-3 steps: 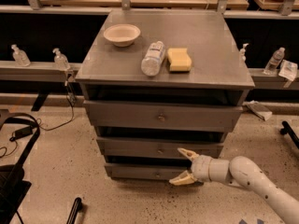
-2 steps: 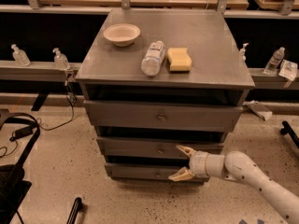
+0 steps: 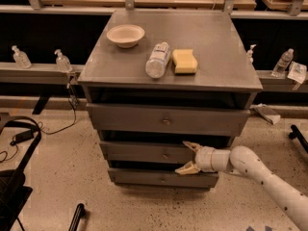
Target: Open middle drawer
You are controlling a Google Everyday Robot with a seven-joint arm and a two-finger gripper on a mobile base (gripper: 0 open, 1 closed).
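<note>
The grey metal cabinet (image 3: 211, 37) has three drawer fronts stacked. The middle drawer (image 3: 139, 151) is the mid-sized front, with a small round knob (image 3: 165, 155) at its centre. My gripper (image 3: 185, 157) comes in from the lower right on a white arm (image 3: 260, 174). Its two tan fingers are spread open, one at the drawer's upper edge (image 3: 190, 146) and one near its lower edge (image 3: 186, 168). The fingertips are just right of the knob and hold nothing.
On the cabinet top lie a white bowl (image 3: 125, 35), a clear bottle on its side (image 3: 158, 59) and a yellow sponge (image 3: 185, 61). Small bottles (image 3: 62, 60) stand on rails behind. A black frame and cables (image 3: 19, 143) are at the left on the floor.
My gripper has moved a little forward toward the middle drawer front, closer to the knob. Its fingers stay spread. The drawers have not moved.
</note>
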